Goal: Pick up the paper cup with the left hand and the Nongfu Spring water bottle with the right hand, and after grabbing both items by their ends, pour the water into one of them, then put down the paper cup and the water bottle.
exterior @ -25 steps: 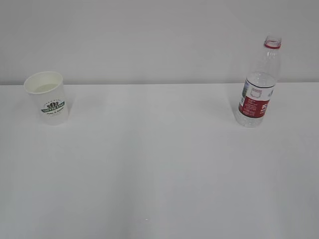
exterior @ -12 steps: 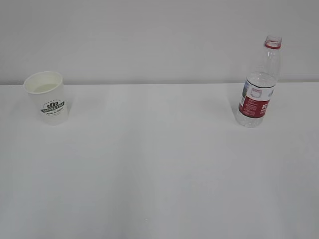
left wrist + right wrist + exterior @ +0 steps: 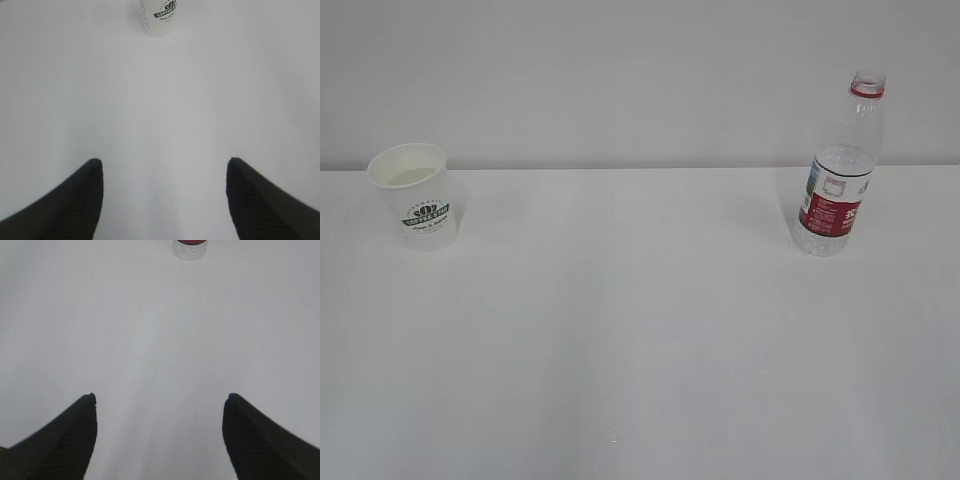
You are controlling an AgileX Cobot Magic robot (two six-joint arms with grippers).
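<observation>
The white paper cup (image 3: 415, 196) with a green logo stands upright at the far left of the table. The left wrist view shows the paper cup (image 3: 158, 18) at its top edge, far ahead of my left gripper (image 3: 165, 162), which is open and empty. The clear Nongfu Spring water bottle (image 3: 838, 165), uncapped, with a red neck ring and red-and-white label, stands upright at the far right; water fills its lower part. In the right wrist view only the bottle's base (image 3: 190, 248) shows, far ahead of my open, empty right gripper (image 3: 160, 397). Neither arm appears in the exterior view.
A plain white table (image 3: 640, 330) carries both things, with a plain pale wall (image 3: 620, 80) behind its back edge. Bare tabletop lies between cup and bottle and in front of both grippers.
</observation>
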